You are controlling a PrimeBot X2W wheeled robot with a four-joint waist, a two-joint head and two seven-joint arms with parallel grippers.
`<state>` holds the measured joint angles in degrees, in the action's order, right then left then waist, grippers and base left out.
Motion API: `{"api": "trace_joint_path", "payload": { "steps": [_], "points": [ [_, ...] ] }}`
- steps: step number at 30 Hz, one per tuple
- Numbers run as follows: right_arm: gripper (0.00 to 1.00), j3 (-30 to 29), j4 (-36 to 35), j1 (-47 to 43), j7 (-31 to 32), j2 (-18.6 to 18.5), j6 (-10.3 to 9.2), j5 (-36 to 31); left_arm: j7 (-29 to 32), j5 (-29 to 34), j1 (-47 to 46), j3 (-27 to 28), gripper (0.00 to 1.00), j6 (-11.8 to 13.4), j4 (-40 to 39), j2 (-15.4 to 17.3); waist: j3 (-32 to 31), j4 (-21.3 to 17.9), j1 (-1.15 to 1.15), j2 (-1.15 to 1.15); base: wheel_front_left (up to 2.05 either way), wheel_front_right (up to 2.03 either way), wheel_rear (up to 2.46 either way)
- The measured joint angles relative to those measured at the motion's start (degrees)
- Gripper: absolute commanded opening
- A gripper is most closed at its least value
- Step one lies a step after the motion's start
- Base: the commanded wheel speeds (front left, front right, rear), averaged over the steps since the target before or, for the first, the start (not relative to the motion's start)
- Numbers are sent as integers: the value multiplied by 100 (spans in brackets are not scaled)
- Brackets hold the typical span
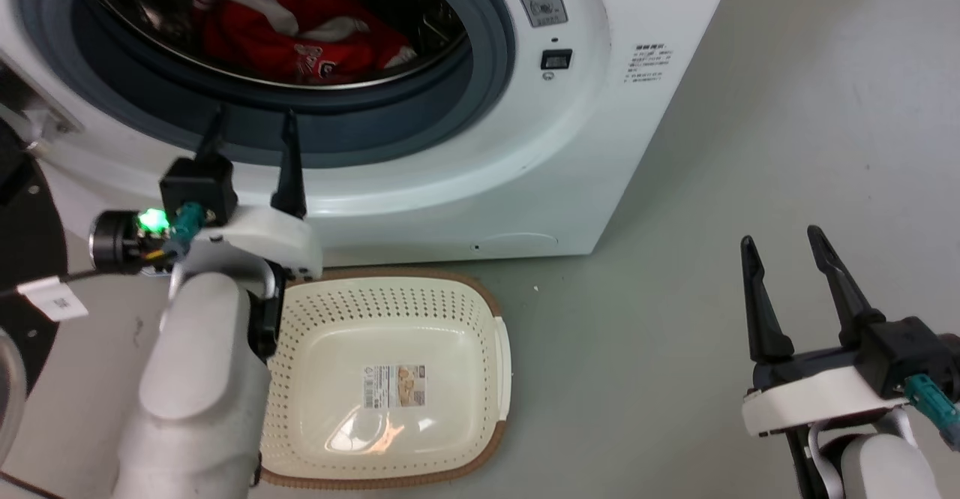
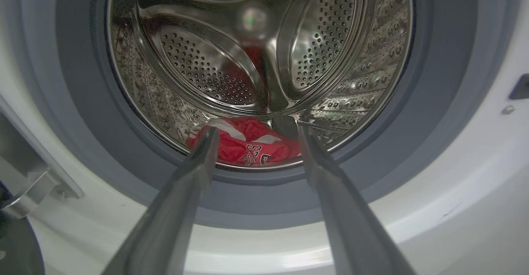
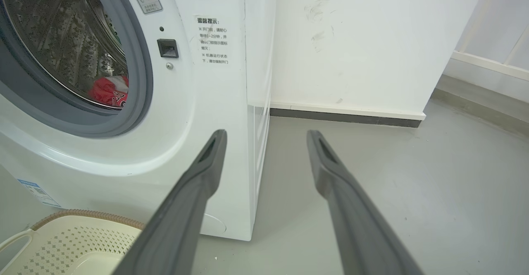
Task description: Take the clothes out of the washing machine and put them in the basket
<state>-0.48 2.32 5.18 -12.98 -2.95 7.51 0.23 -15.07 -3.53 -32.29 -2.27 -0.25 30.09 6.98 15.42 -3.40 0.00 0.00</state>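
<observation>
Clothes sit bunched low at the front of the washer, and tbh the left hand, wide open and empty just outside the washer's grey rim, could snag that rubber lip or pinch only a loose fold and drop them short of the basket.

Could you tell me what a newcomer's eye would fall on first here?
The bright red clothes lying low in the washing machine's steel drum stand out first. The open left gripper hangs before the porthole, the empty cream basket lies on the floor at the machine's foot, and the open right gripper sits at the lower right.
</observation>
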Motion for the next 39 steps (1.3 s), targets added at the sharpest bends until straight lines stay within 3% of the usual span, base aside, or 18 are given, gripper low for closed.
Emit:
{"api": "trace_joint_path", "payload": {
  "steps": [9,20,30,39],
  "points": [
    [100,148,37,586,-138,0,0,204,286,135,-1547,57,100,25,748,599,1093,-379,0,0,0,0,0],
    [100,516,132,1123,-203,-1,0,695,1059,401,-2956,-18,100,-56,1319,1478,2149,-1059,1,0,0,0,0],
    [100,767,121,1273,-204,-2,0,1083,2128,756,-4074,-255,100,-230,1591,2235,2664,-1704,0,0,0,0,0],
    [100,944,109,1348,-204,-2,0,1299,3332,1095,-5027,-581,100,-492,1397,2861,3068,-2039,0,0,0,0,0]
  ]
}}
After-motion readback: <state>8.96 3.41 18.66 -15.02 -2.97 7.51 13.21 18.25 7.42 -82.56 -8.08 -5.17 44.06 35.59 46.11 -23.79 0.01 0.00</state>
